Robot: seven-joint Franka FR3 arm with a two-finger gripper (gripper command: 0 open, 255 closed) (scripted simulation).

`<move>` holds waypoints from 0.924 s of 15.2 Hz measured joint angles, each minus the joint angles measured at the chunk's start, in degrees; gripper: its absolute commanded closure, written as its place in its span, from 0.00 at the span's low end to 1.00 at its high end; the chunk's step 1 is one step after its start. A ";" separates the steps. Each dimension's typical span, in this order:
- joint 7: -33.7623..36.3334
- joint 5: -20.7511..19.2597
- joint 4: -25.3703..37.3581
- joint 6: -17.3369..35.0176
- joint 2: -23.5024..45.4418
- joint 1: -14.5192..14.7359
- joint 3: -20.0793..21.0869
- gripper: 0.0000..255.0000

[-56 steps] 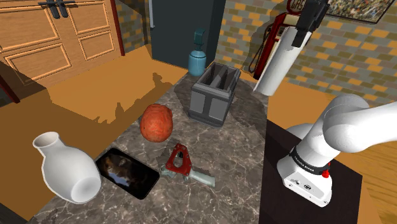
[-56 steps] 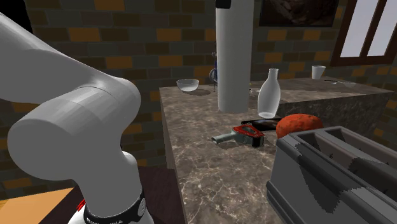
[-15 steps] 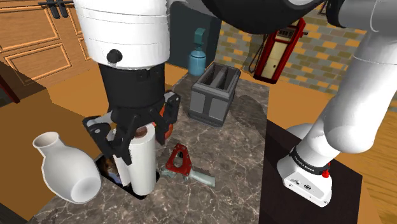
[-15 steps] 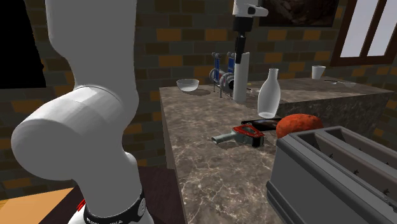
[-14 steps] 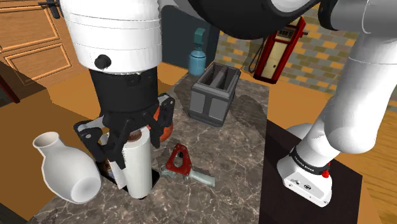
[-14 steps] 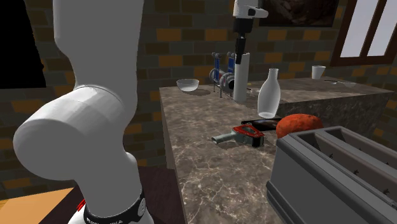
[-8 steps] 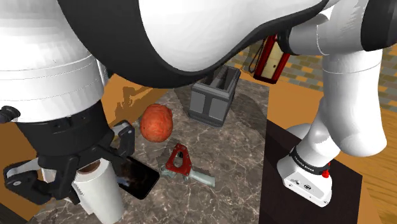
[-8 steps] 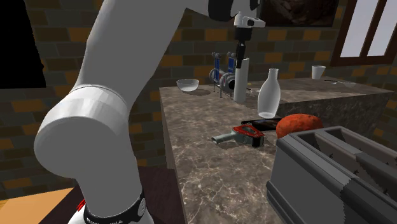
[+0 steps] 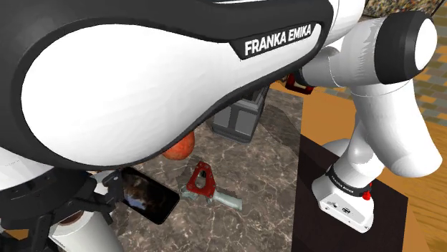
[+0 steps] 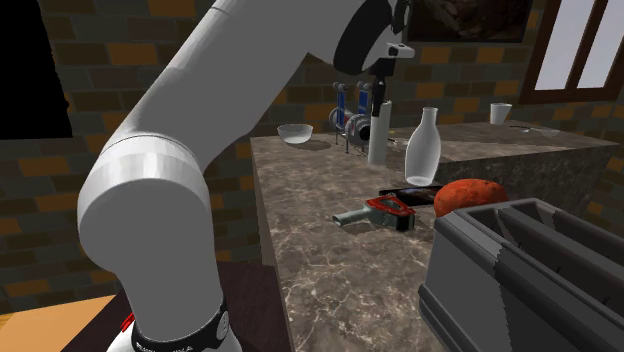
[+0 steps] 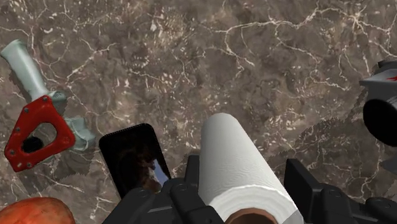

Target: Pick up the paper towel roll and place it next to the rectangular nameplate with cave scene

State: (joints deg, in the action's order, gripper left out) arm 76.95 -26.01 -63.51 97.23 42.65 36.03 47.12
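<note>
gripper (image 11: pixel 243 173) snug around the paper towel roll (image 11: pixel 232 143)

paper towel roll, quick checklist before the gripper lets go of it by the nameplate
1. Grip: the gripper clasps the paper towel roll on both sides: ok
2. Spot: the roll is close beside the nameplate, not on it: ok
3. Posture: the roll stands upright in the second exterior view: ok
4. Roll's base resting on the counter: cannot tell
5. Red tape dispenser lies apart from the roll, beyond the nameplate: ok
</note>
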 measured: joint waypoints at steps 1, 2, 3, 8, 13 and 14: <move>0.10 -0.08 -0.78 0.76 0.10 -0.21 -0.04 1.00; 0.21 -0.18 -1.46 1.48 0.23 -0.36 -0.10 1.00; 0.36 -0.18 -2.54 2.32 0.11 -0.72 -0.06 1.00; 0.73 -0.64 -5.99 5.82 0.62 -1.71 -0.33 1.00; 0.84 -0.71 -6.52 6.37 0.67 -1.81 -0.36 1.00; 0.85 -0.72 -6.52 6.38 0.67 -1.81 -0.37 1.00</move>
State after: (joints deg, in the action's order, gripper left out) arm 77.80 -26.73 -70.03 103.61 43.32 34.22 46.75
